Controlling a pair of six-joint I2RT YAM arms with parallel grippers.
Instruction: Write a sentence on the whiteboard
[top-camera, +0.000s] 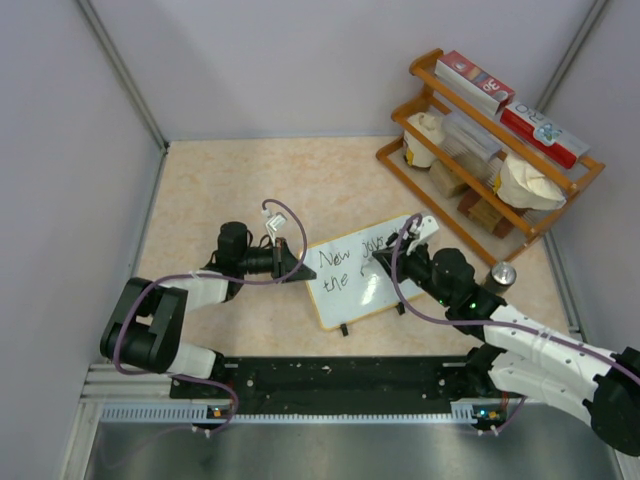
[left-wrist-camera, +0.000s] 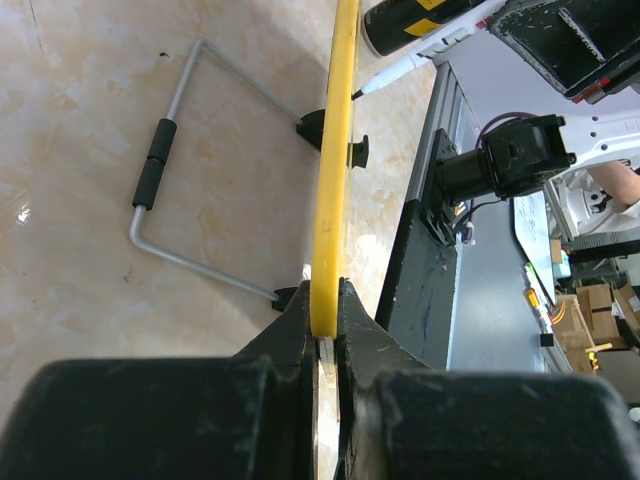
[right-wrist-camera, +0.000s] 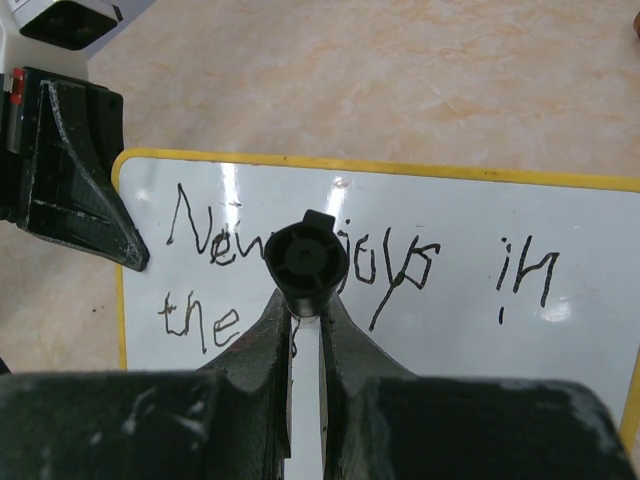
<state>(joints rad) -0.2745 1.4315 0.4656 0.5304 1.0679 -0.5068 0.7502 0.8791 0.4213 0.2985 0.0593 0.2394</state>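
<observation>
Near side: right gripper (right-wrist-camera: 305, 310) clamped on black marker (right-wrist-camera: 306, 262), aimed at the board face beside "the". Risk of smearing fresh lettering through finger drag across the script. Risk of tip skating on the glossy surface at a poor angle. Left gripper (left-wrist-camera: 322, 300) pinched on left edge of whiteboard (top-camera: 350, 285). Narrow bite, so probable pivot or slip under writing pressure. Board mid-table (top-camera: 250, 190), between both grippers, on black feet, wire stand (left-wrist-camera: 165, 150) behind. Farther off, wooden rack (top-camera: 490, 150), well apart.
</observation>
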